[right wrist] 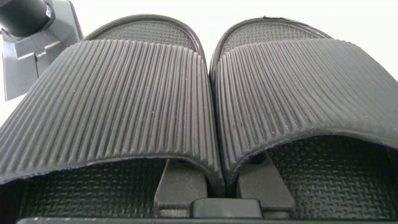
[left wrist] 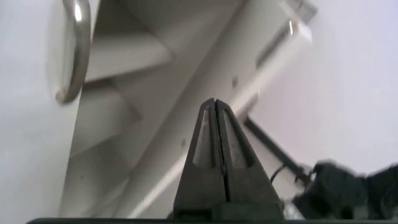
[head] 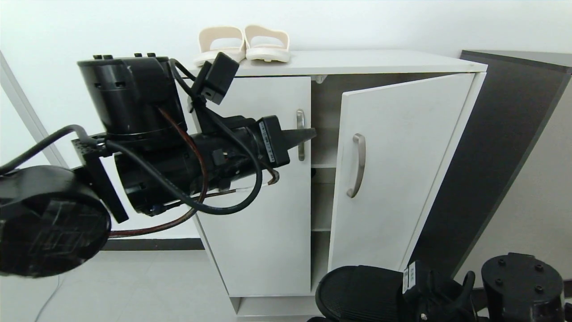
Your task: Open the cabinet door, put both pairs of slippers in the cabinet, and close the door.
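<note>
A pair of beige slippers (head: 243,42) lies on top of the white cabinet (head: 366,60). The cabinet's right door (head: 402,156) stands partly open, showing shelves (head: 322,165) in the gap. The left door (head: 263,223) is closed. My left gripper (head: 310,133) is shut and empty, its tip just in front of the left door's handle (head: 300,150) at the gap. In the left wrist view the shut fingertips (left wrist: 215,104) point past that handle (left wrist: 78,50). Low at the front, my right gripper (right wrist: 217,183) is shut on the pair of black slippers (right wrist: 205,106), also seen at the head view's lower edge (head: 357,290).
A dark grey panel (head: 505,156) stands against the cabinet's right side, behind the open door. The open door's handle (head: 357,165) juts toward me. Grey floor (head: 156,286) lies to the left of the cabinet, with a white wall behind.
</note>
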Robot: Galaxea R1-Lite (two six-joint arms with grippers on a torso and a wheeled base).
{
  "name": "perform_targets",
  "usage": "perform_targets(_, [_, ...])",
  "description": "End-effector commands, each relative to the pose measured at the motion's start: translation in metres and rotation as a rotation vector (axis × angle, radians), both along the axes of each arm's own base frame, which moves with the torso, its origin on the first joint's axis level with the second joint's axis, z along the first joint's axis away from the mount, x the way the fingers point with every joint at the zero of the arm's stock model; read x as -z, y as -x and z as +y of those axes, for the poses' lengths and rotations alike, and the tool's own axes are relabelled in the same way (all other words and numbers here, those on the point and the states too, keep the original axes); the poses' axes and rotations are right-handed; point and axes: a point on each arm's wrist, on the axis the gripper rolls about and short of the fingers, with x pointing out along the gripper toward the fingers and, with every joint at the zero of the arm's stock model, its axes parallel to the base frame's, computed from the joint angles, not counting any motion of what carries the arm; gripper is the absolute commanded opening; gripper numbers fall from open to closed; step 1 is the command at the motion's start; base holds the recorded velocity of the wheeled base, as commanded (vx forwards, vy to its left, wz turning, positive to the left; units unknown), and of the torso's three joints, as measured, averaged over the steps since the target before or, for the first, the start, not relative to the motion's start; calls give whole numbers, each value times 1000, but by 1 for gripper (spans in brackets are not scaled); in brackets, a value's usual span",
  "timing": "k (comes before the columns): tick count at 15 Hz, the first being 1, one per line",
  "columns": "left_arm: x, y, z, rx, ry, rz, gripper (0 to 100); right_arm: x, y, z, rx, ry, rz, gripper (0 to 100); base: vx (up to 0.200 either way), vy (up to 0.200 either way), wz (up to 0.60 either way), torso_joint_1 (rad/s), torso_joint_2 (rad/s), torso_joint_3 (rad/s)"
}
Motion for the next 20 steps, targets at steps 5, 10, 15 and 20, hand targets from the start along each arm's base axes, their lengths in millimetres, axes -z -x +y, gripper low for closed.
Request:
perform_targets(5, [28,-49,-26,-26,19,24,0,4,0,1,-3,17,12,0,0,0,0,0,0,0])
perform_targets(10, [38,-61,-33,-52,13,28,0,10,8,2,-31,37,28,0,-120,0,0,3,3,2])
perform_targets(15, [47,-38,-65,47,-18,-21,0,14,13,0,-48,56,42,0,-160,0,0,-1,3,4])
perform_targets(20, [46,-19,-70,85,4,-99,0,15,14,0,-50,58,44,0,0,0,0,0,0,0])
